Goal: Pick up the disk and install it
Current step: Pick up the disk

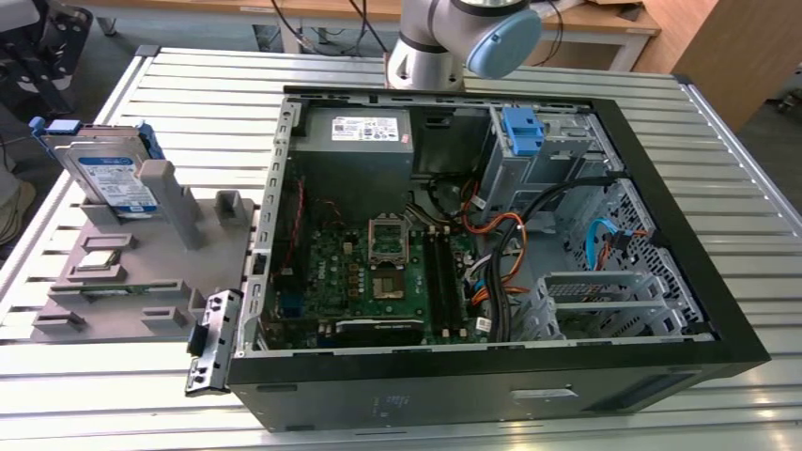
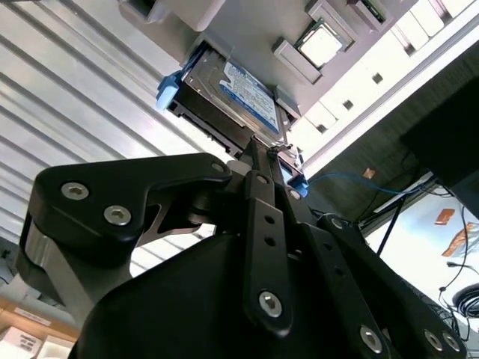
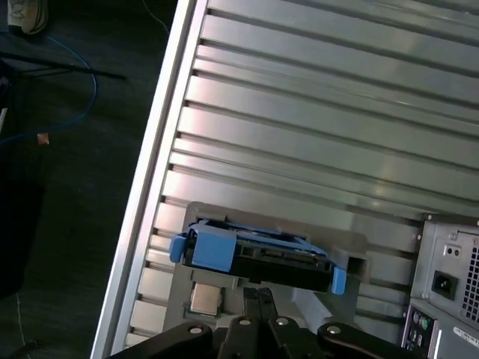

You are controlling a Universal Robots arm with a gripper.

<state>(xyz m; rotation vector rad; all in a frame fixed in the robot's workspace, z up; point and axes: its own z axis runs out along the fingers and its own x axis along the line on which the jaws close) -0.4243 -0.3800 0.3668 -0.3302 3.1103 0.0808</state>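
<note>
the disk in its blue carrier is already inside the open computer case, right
No. The disk in its blue carrier is not inside the open computer case; the exterior view shows it standing in the grey holder outside it.

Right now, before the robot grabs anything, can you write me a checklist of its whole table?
Surface: ribbed metal table, shiny.
Job's things: disk upright in the grey holder, beside the open computer case; not installed.
Clutter: blue caddy and grey power supply inside the case.
Grippers: gripper shut, holding nothing; the disk sits untouched.
Cables: orange, black and blue wires inside the case.
Surroundings: blue cable on dark floor; wooden board.
</note>
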